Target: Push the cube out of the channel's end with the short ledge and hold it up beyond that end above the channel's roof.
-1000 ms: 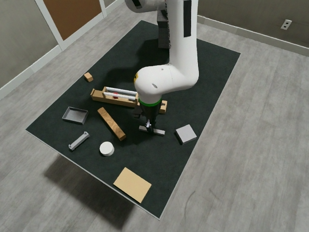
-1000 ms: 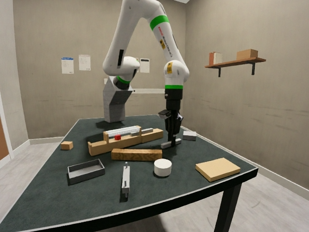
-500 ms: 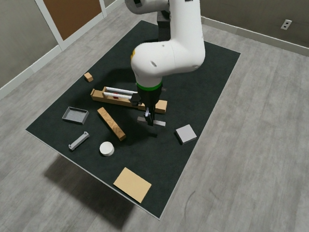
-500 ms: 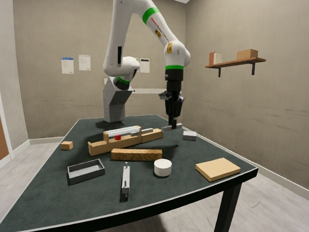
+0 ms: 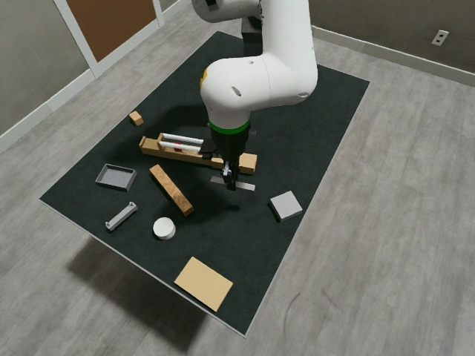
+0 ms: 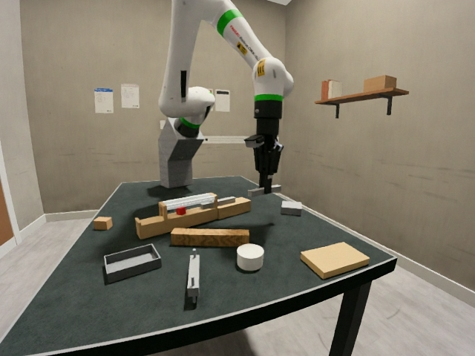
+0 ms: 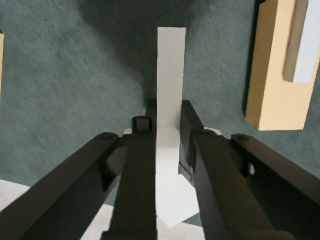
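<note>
Gripper (image 6: 267,186) is clamping a flat grey strip (image 5: 245,186) mid-length (stiff, light pusher, probably); red cube (image 6: 181,210) is sitting inside the channel (image 6: 191,218).

1. The white arm (image 6: 237,34) bends over from its base, wrist pointing straight down.
2. The gripper (image 6: 267,188) hangs above the table, fingers clamped on a thin grey strip (image 7: 170,95).

Small red cube (image 6: 181,210) sits inside wooden channel (image 6: 191,218) under its clear roof, well left of the gripper (image 6: 268,188) in the exterior view, resting upright.
</note>
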Tool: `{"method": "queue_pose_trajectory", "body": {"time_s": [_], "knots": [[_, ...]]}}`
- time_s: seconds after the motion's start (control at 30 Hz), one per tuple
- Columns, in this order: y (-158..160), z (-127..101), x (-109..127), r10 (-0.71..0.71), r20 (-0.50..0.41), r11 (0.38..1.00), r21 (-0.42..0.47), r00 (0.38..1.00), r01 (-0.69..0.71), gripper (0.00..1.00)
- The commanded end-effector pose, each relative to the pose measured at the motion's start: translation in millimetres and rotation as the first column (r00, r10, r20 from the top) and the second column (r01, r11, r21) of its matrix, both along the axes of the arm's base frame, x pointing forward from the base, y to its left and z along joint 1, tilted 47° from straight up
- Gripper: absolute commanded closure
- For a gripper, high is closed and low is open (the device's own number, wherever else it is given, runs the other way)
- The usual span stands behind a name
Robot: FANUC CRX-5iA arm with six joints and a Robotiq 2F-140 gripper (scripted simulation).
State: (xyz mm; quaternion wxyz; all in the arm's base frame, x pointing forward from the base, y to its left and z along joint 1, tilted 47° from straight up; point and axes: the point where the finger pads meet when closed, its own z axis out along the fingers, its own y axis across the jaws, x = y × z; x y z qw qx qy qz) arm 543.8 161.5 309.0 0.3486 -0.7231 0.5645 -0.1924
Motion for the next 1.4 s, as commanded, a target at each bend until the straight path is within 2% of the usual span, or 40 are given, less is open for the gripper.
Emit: {"method": "queue_pose_trajectory", "body": {"time_s": [0.0,0.67,0.73,0.8,0.87,0.9,1.07,1.17,1.37], "knots": [[0,1,0,0.000,0.002,1.000,0.001,1.000,0.000,0.90],[1,-3,-5,-0.001,-0.001,1.000,-0.002,1.000,0.001,0.90],[7,-21,-28,-0.005,-0.010,1.000,-0.011,1.000,0.005,0.90],[16,-49,-62,-0.003,-0.012,1.000,-0.023,1.000,0.003,0.90],[16,-49,-62,-0.003,-0.012,1.000,-0.023,1.000,0.003,0.90],[22,-69,-84,0.002,-0.007,1.000,-0.026,1.000,-0.002,0.90],[35,-107,-124,0.025,0.012,0.999,-0.024,1.000,-0.025,0.90],[36,-111,-121,0.025,0.012,0.999,-0.024,1.000,-0.025,0.90],[47,-135,-98,0.025,0.012,0.999,-0.024,1.000,-0.025,0.90]]}}
